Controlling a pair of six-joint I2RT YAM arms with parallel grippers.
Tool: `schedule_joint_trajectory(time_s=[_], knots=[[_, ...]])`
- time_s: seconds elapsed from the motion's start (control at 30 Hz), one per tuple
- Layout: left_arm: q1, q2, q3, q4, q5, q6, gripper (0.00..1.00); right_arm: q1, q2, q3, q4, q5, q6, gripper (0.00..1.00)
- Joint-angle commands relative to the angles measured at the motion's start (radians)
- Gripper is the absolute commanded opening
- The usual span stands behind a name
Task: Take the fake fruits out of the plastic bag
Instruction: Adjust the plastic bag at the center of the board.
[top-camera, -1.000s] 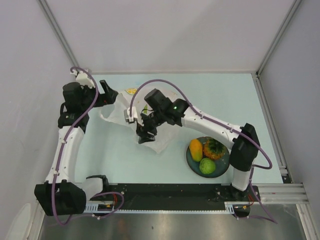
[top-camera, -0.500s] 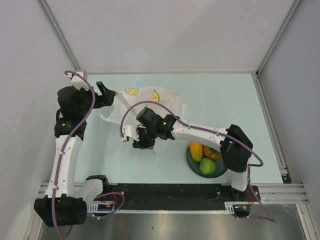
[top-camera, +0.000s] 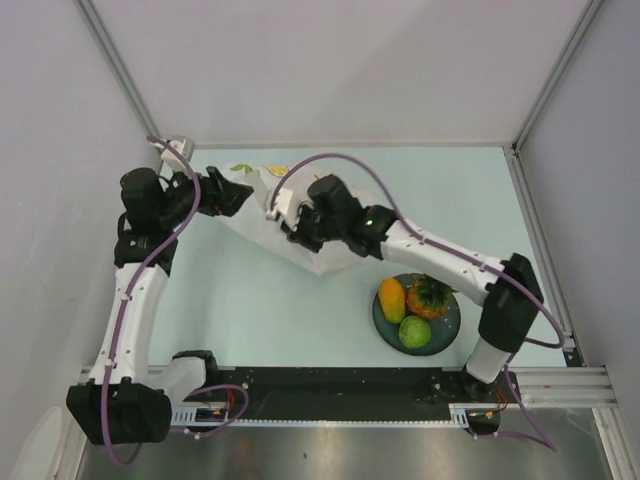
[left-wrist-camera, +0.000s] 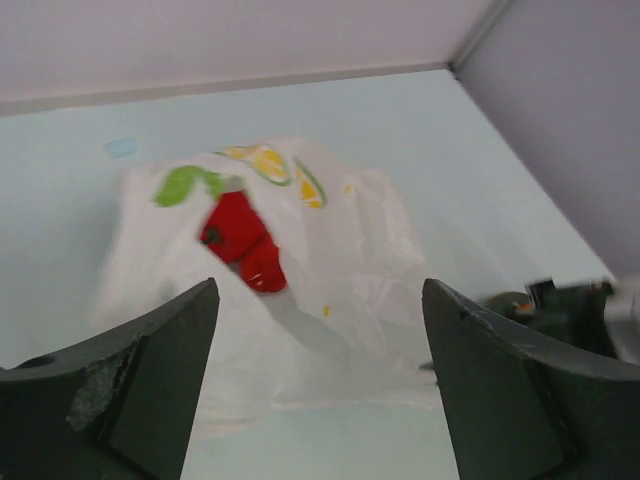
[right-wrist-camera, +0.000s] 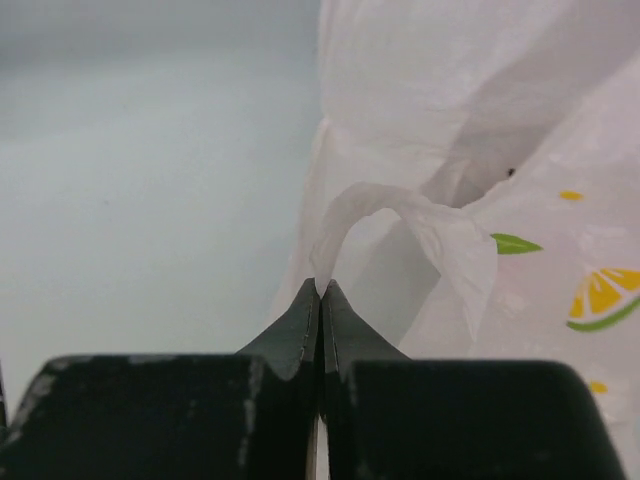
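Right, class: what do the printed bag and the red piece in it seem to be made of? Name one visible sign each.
Plastic bag: probably thin plastic film, translucent white; it crinkles and folds into a soft loop. Red piece: likely moulded plastic, smooth and evenly coloured, though the view is too soft to be sure.

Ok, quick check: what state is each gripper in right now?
Left gripper: open, holding nothing.
Right gripper: closed, pinching a fold of the plastic bag.
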Motion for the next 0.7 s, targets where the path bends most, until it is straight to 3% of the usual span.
schedule_joint_trajectory(time_s=[0.0, 0.2, 0.33, 0.53, 0.67], knots=[[-0.093, -0.026, 0.045, 0.168, 0.244, 0.041, 0.83, -0.069, -0.149, 0.042, 0.019, -0.108, 0.177, 0.0], [-0.255, 0.063, 0.016, 0.139, 0.238, 0.102, 0.65, -0.141, -0.247, -0.084, 0.062, -0.068, 0.298, 0.0], [-0.361, 0.152, -0.013, 0.121, 0.145, 0.181, 0.55, -0.185, -0.262, -0.126, 0.133, -0.007, 0.39, 0.0], [-0.397, 0.376, 0.065, 0.15, -0.033, 0.141, 0.45, -0.239, -0.293, -0.165, 0.151, 0.001, 0.415, 0.0], [-0.409, 0.479, 0.108, 0.087, -0.148, 0.214, 0.4, -0.295, -0.328, -0.202, 0.174, 0.048, 0.488, 0.0]])
